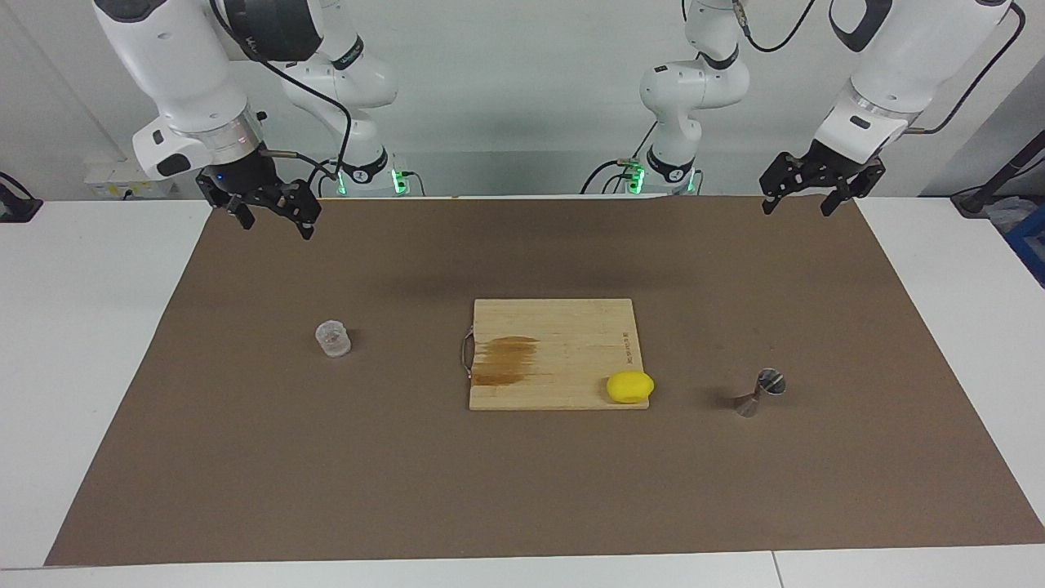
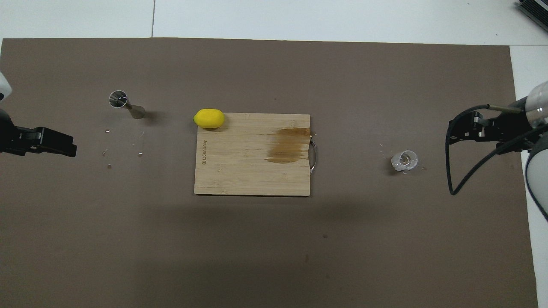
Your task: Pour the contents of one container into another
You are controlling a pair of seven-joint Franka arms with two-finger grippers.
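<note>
Nothing was picked up yet; both arms hung raised at the robots' edge of the mat, w/ fingers apart & empty. Right gripper [image 1: 269,214] was over bare mat; clear cup [image 1: 333,338] stood toward its end. Steel jigger [image 1: 760,393] stood toward left gripper [image 1: 802,196] end. Next move, prob.: right drops onto cup. Cutting board [image 1: 555,353] w/ lemon [image 1: 629,386] lay between; plenty of open mat around both.

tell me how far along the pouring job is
Nothing is done yet. The clear cup and the steel jigger stand untouched at the two ends of the mat, with the cutting board between them. The left tool and right tool hang open, empty. Grasping, carrying and pouring remain.
</note>
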